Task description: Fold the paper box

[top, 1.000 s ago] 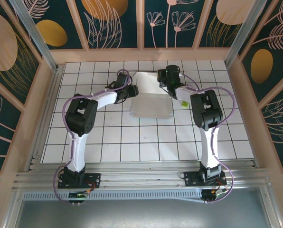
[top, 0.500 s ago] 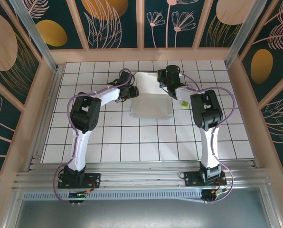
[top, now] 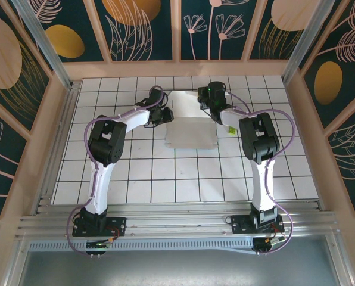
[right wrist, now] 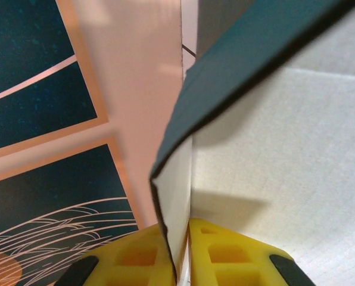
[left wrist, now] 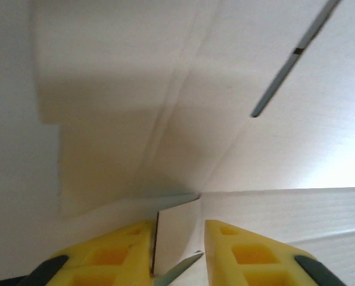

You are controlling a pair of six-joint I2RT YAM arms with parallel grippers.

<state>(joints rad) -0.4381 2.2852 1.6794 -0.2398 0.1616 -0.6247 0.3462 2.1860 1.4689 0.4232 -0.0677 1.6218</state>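
Eyes on the paper box (top: 189, 132), spread white side up at the far middle of the table (top: 136, 179). Judged light, thin and springy: likely to bend readily along the creases, buckle if squeezed mid-panel, and skate on the tiles when pushed. Best taken by a flap edge close to a crease, never across a flat panel. At the box's left edge, the left claw (top: 165, 115). Up close in the left wrist view, the left claw (left wrist: 177, 238) with jaws standing apart around a small white flap, close against one finger and a sliver of gap to the other, so straddling rather than clamping. At the far right corner, the right claw (top: 208, 102). In the right wrist view, the right claw (right wrist: 177, 238) pinched tight on an upright flap edge, dark turquoise back curling overhead. Calls for gentle pressure, or risks a crease in the wrong place.
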